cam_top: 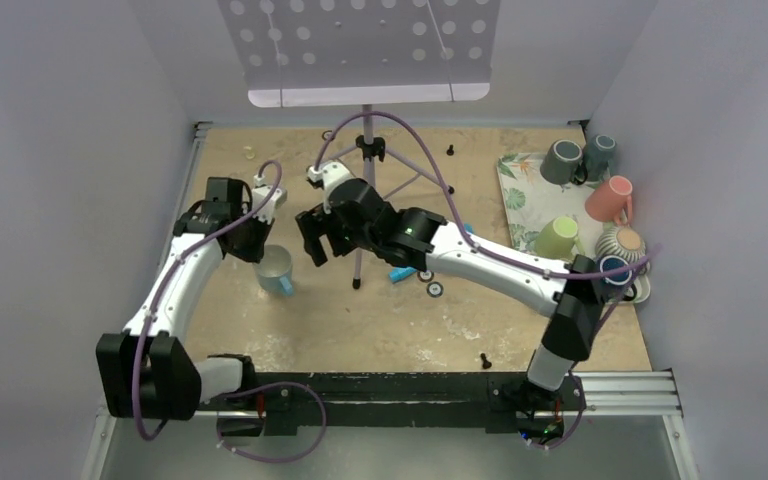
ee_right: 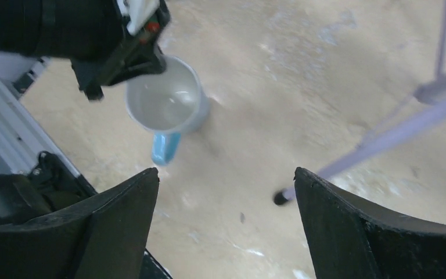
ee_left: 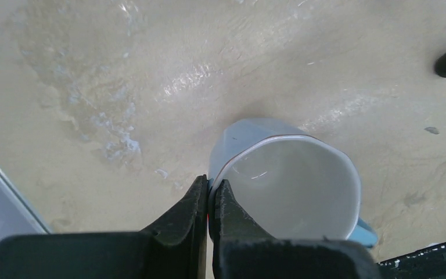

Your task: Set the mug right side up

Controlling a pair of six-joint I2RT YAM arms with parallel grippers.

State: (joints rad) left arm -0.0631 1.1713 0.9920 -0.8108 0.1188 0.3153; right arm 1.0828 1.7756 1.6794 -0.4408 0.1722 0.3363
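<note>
The light blue mug [cam_top: 275, 268] stands on the table with its mouth up and its white inside showing [ee_left: 293, 186]. Its blue handle points toward the near edge [ee_right: 165, 148]. My left gripper [ee_left: 210, 185] is shut on the mug's rim at the left side, one finger inside the wall and one outside. From above, the left gripper [cam_top: 255, 245] sits over the mug's far-left edge. My right gripper [ee_right: 225, 177] is open and holds nothing. It hangs above the bare table to the right of the mug [cam_top: 315, 240].
A music stand's tripod pole [cam_top: 363, 200] rises at mid table, with one black foot [ee_right: 280, 197] near my right gripper. A leaf-patterned tray [cam_top: 520, 190] and several mugs sit at the far right. Small black screws and a blue piece [cam_top: 400, 274] lie around.
</note>
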